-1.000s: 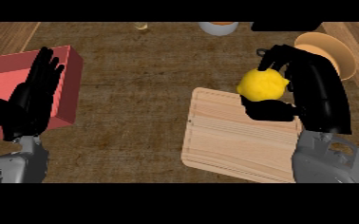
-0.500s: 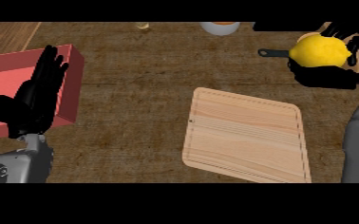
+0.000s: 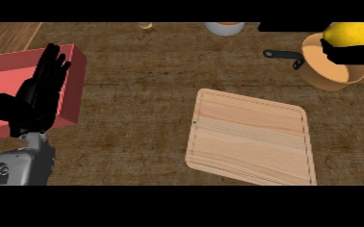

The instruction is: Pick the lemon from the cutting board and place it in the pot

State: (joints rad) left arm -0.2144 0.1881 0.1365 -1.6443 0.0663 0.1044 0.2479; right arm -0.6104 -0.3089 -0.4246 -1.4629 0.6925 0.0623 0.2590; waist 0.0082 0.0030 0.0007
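Observation:
The yellow lemon (image 3: 347,33) is at the far right edge, held above the tan pot (image 3: 328,74) with its black handle pointing left. My right hand (image 3: 347,54) curls round the lemon's lower side; most of that hand is cut off by the view's edge. The light wooden cutting board (image 3: 250,137) lies bare at lower centre-right. My left hand (image 3: 37,96) rests open at the left, fingers up, over the red box.
A red box (image 3: 71,84) stands at the left edge of the brown counter. A grey-white bowl (image 3: 225,27) and a small pale glass (image 3: 146,25) sit along the far edge. The pot's handle (image 3: 282,55) sticks out toward the middle.
My right hand has carried the lemon off the cutting board, up and to the right, until it hangs over the pot. The left hand has stayed put.

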